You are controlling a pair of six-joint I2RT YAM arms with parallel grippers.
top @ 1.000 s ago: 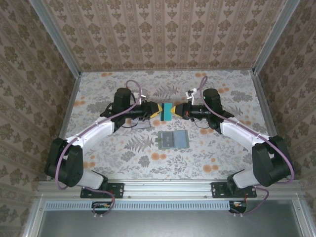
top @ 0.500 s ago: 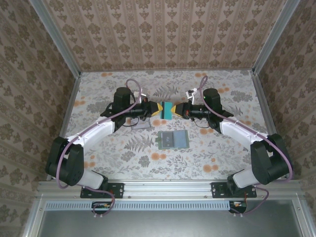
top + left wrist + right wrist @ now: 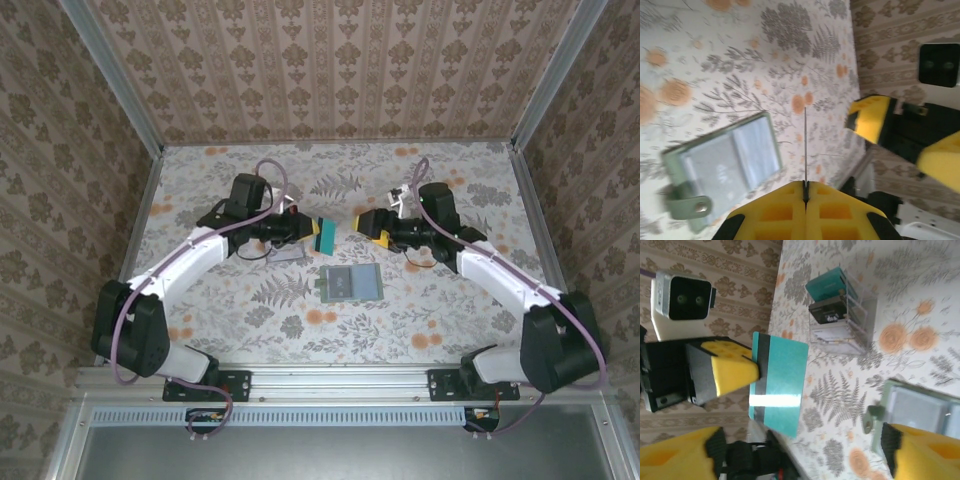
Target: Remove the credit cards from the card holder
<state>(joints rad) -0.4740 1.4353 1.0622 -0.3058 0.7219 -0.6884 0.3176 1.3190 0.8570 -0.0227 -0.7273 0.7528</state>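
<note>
A teal credit card [image 3: 780, 390] is clamped by its dark-banded edge in the left gripper [image 3: 317, 232] and held upright, probably for filing in the clear rack [image 3: 842, 315]. The right gripper [image 3: 364, 222] is spread empty nearby. The card holder [image 3: 350, 283] is laid open on the table [image 3: 450, 310]; its pockets are too blurred to judge.

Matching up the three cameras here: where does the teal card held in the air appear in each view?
Top external: teal card at centre, at the left gripper's tip.
Left wrist: edge-on, a thin line rising from the yellow fingers.
Right wrist: broad face, left of centre.
Shared landmark: the open card holder.
</note>
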